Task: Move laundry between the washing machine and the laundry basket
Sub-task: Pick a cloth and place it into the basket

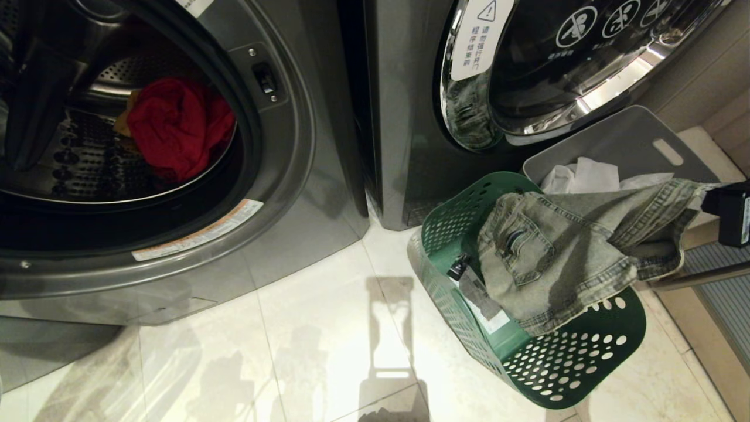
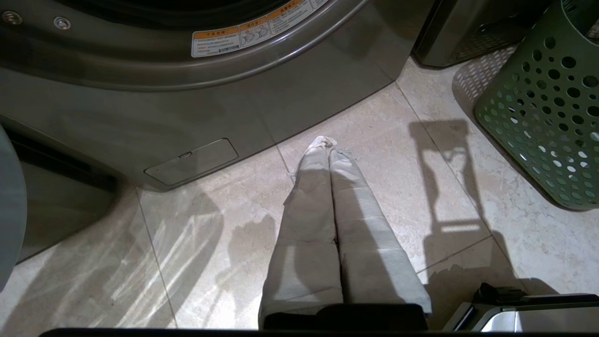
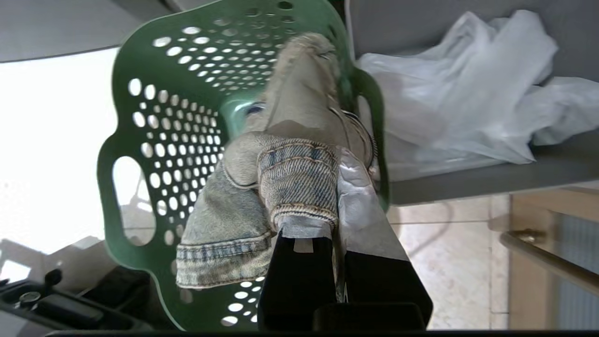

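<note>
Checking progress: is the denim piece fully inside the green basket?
No. The denim piece drapes over the basket rim, one end pinched in the right claw.

White sticker [image 1: 477,35] on closed door [image 1: 586,64], upper right of head view: warning triangle with exclamation mark over vertical Chinese text, reading uncertain; three white crossed-circle prohibition signs [image 1: 577,26] on the glass, captions too small; orange-and-white warning label [image 2: 252,30] on washing machine [image 2: 187,93] door rim, print unreadable.

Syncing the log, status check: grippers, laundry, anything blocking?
Right gripper shut on denim piece, draped over laundry basket. Left gripper shut, empty, above floor. Red garment in open drum. No obstruction visible.
</note>
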{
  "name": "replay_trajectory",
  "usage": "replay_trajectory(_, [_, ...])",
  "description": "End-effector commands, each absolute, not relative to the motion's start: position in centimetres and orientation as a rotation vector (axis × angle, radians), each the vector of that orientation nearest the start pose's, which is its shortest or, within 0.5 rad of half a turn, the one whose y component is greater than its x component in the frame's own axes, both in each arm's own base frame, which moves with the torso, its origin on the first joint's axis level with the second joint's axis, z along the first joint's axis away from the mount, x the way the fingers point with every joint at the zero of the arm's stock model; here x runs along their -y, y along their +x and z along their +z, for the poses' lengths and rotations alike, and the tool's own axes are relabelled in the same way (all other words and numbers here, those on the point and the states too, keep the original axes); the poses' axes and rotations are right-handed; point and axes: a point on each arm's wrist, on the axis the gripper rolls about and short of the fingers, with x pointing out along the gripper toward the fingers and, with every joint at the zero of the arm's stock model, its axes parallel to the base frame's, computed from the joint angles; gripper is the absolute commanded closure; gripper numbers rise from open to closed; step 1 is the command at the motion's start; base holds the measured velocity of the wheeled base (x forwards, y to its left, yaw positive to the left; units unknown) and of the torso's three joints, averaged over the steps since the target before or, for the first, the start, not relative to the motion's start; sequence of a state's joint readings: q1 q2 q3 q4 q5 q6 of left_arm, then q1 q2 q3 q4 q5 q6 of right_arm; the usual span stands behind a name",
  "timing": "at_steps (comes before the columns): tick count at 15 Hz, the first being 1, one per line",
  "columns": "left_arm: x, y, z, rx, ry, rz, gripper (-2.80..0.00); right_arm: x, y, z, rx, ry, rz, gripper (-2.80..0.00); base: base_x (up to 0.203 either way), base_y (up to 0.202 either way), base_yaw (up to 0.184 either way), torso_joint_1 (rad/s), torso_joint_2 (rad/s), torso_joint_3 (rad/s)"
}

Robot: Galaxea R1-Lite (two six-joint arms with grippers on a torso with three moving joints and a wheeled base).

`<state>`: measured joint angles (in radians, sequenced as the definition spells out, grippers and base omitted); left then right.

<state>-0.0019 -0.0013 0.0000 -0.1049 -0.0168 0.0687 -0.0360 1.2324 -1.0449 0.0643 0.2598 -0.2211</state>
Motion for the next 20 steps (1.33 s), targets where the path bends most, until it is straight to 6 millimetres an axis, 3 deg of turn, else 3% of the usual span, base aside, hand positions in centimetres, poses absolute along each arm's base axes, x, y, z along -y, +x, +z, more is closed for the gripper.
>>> replay_trajectory(1, [0.0, -2.0, 7.5, 0.066, 0.071, -0.016, 0.0, 0.0, 18.5, 29.8, -0.224, -0.182, 0.258, 0.0, 0.0, 0.0, 0.0, 0.0, 0.0, 0.0])
replay_trajectory(3, [0.0, -2.0, 7.5, 0.066, 0.071, -0.016, 0.0, 0.0, 18.8, 29.7, -0.203, -0.185, 0.262, 0.0, 0.0, 0.0, 0.0, 0.0, 0.0, 0.0])
replay_trajectory(4, [0.0, -2.0, 7.5, 0.067, 0.071, -0.018, 0.0, 0.0, 19.3, 29.5, -0.171, -0.192, 0.259, -2.8, 0.0, 0.0, 0.0, 0.0, 0.0, 0.0])
replay_trajectory(11, [0.0, -2.0, 7.5, 0.065, 0.079, -0.011, 0.0, 0.1, 19.4, 28.5, -0.165, -0.203, 0.246, -2.8, 0.0, 0.0, 0.0, 0.0, 0.0, 0.0])
replay_trajectory(14, [0.0, -2.0, 7.5, 0.065, 0.082, -0.008, 0.0, 0.1, 18.0, 28.1, -0.172, -0.196, 0.233, -2.8, 0.0, 0.0, 0.0, 0.0, 0.0, 0.0])
replay_trajectory(17, [0.0, -2.0, 7.5, 0.066, 0.078, -0.01, 0.0, 0.0, 13.6, 27.3, -0.198, -0.196, 0.184, -2.8, 0.0, 0.0, 0.0, 0.0, 0.0, 0.0])
replay_trajectory(20, [0.0, -2.0, 7.5, 0.066, 0.069, -0.015, 0.0, 0.0, 7.0, 25.8, -0.304, -0.15, 0.084, -2.8, 0.0, 0.0, 0.0, 0.0, 0.0, 0.0])
